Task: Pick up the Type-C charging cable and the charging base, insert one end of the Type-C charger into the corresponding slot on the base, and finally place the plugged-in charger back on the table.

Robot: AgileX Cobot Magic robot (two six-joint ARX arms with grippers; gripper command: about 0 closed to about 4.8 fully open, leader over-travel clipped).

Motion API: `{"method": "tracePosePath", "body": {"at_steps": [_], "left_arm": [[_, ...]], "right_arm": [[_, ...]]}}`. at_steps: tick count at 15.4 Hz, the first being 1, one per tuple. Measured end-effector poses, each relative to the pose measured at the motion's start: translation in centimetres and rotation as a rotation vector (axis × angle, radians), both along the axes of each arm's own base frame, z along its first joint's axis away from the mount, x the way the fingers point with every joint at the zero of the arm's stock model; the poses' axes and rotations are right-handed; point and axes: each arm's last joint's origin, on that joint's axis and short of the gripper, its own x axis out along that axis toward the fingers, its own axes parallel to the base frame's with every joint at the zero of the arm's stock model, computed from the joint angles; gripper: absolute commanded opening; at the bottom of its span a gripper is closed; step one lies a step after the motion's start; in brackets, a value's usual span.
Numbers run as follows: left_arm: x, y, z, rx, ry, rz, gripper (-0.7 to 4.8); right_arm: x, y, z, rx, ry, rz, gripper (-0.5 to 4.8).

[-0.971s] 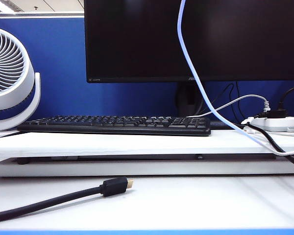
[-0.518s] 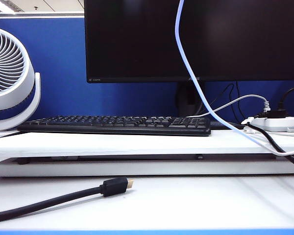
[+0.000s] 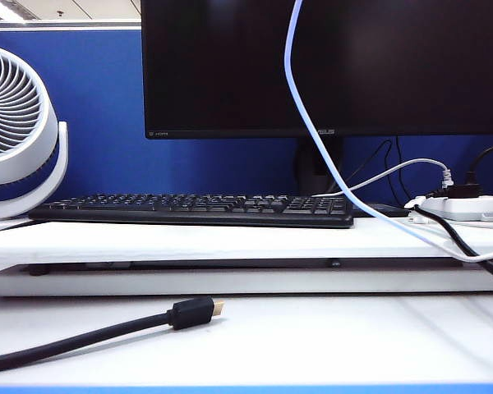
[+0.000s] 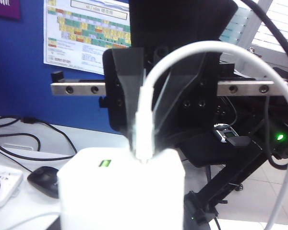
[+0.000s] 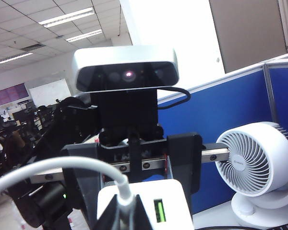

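**Holding plug at slot, both pieces up in the air, table well below**

Seating looks done or nearly done: the Type-C charging cable [image 4: 145,120] has its white plug end standing straight into the face of the charging base [image 4: 120,189], just beside the green port [image 4: 104,163]. Plug long axis runs square to the block face, along the right gripper's fingers. The slot itself is hidden under the plug, so I can't confirm full depth.

Right gripper [image 4: 146,122] faces the left wrist camera and pinches the plug between narrow, nearly closed fingers. Its black fingers straddle the plug right at the block face. The cable loops up over that gripper and drops away past its far side.

Left gripper [image 5: 134,158] is seen from the right wrist camera: block [image 5: 149,203] sits in front of its rail, jaws part-way apart. Judging by that, it is clamped on the block's sides, though the contact is hidden behind the block.

Exterior view shows neither gripper, both above frame. Only the cable [image 3: 312,139] hangs down from the top edge, trailing to the raised shelf of the table [image 3: 312,336] on the right.

Next move, in my judgement: the right gripper opens to let go of the plug. Neither arm is nearer; they meet face to face.
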Motion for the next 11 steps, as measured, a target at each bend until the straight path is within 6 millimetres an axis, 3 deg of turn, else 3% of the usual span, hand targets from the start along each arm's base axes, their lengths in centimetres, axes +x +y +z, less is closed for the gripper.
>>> {"method": "tracePosePath", "body": {"at_steps": [11], "left_arm": [[-0.24,0.18,-0.56,0.057,0.052,0.042,-0.06]], "right_arm": [[0.05,0.04,-0.61,-0.039,0.019,0.006,-0.05]]}}
